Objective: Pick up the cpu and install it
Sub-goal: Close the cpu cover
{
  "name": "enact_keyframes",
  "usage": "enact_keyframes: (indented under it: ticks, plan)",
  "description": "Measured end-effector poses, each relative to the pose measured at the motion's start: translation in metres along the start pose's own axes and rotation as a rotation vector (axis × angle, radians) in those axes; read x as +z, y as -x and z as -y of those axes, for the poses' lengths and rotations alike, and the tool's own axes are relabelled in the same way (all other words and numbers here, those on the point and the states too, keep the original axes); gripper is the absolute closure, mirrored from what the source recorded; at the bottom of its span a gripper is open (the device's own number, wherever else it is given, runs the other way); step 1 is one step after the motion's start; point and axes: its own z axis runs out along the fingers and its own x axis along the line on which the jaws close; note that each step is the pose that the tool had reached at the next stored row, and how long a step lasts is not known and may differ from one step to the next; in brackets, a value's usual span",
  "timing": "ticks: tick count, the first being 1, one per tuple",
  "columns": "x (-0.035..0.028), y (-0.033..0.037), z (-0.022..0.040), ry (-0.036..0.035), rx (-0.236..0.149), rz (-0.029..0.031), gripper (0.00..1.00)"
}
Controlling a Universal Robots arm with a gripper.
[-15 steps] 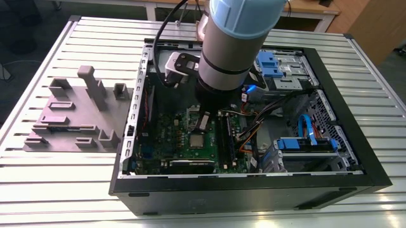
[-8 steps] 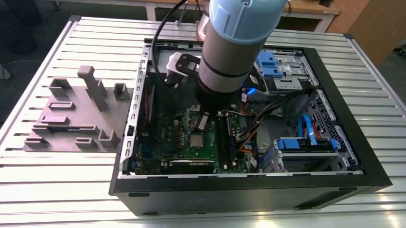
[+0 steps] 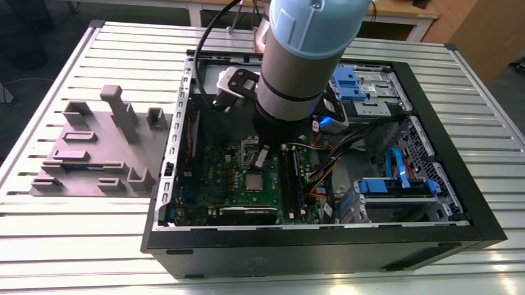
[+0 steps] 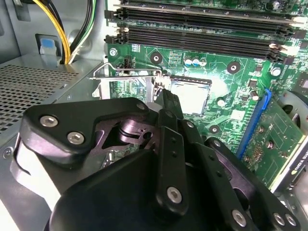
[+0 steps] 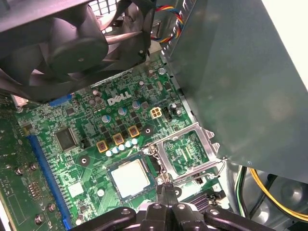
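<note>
The cpu (image 5: 131,178) lies flat in its socket on the green motherboard (image 5: 86,154), silvery top up; it also shows in the second wrist view (image 4: 190,96) and in the exterior view (image 3: 254,182). The silver hinged socket frame (image 5: 187,149) stands swung open beside it. My gripper (image 5: 166,191) hovers at the socket's edge between cpu and frame, fingers pressed together with nothing visible between them. In the second wrist view the gripper's tip (image 4: 162,91) sits where the wire lever (image 4: 130,72) ends, right by the cpu's corner.
The open black PC case (image 3: 164,184) lies on a slatted metal table (image 3: 82,246). My arm (image 3: 296,74) reaches down into it. A black fan (image 5: 72,43) hangs close over the board. Memory slots (image 4: 202,29), yellow cables (image 4: 60,33) and blue drive brackets (image 3: 394,184) surround the socket; a grey fixture (image 3: 98,147) lies outside the case.
</note>
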Motion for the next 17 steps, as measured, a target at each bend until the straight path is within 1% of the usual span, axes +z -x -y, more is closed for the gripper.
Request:
enact_keyframes:
  ticks: [4, 11, 16, 17]
  plan:
    - [0.0004, 0.0002, 0.0004, 0.0000, 0.000, 0.0001, 0.89]
    - [0.0010, 0.0019, 0.0042, 0.0002, 0.000, 0.0004, 0.89]
    - [0.0013, 0.0022, 0.0047, 0.0002, 0.000, 0.0003, 0.89]
    - [0.0014, 0.0022, 0.0047, 0.0006, 0.000, 0.0012, 0.89]
